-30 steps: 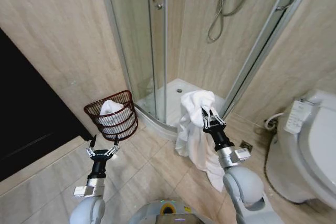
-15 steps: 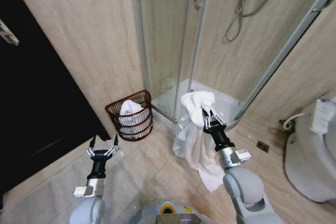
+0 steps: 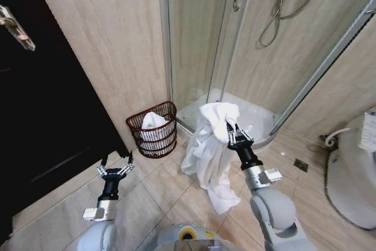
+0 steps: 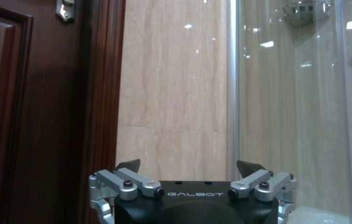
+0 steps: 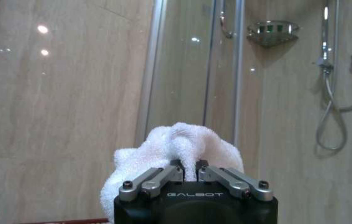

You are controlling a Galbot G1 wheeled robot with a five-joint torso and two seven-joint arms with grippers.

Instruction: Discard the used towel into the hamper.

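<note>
The right gripper (image 3: 232, 134) is raised in front of the robot, and its jaws are closed tight on a white towel (image 3: 207, 151). The top of the towel is bunched over the fingertips, and the rest hangs down in long folds until its lower end is close to the tiled floor (image 3: 170, 195). In the right wrist view the two fingers (image 5: 163, 176) are pressed almost together, with the bunched towel (image 5: 176, 147) rising between them and above them. The left gripper (image 3: 115, 167) is held low on the robot's left side, above the floor, and its jaws are spread wide with nothing between them; the left wrist view shows the two fingertips (image 4: 129, 164) well apart, pointing toward the wall beside the dark door (image 4: 32, 116). The hamper (image 3: 153, 130) stands on the floor against the beige wall (image 3: 111, 51), just beside the corner of the glass shower cabin (image 3: 205, 33) and near the dark door. It is a round basket of dark reddish wire, wider at the rim, and some white cloth (image 3: 153, 123) already lies inside it. The hamper is ahead of the robot and to its left, between the two grippers but farther away, and the hanging towel is near it on the right, not touching it.
</note>
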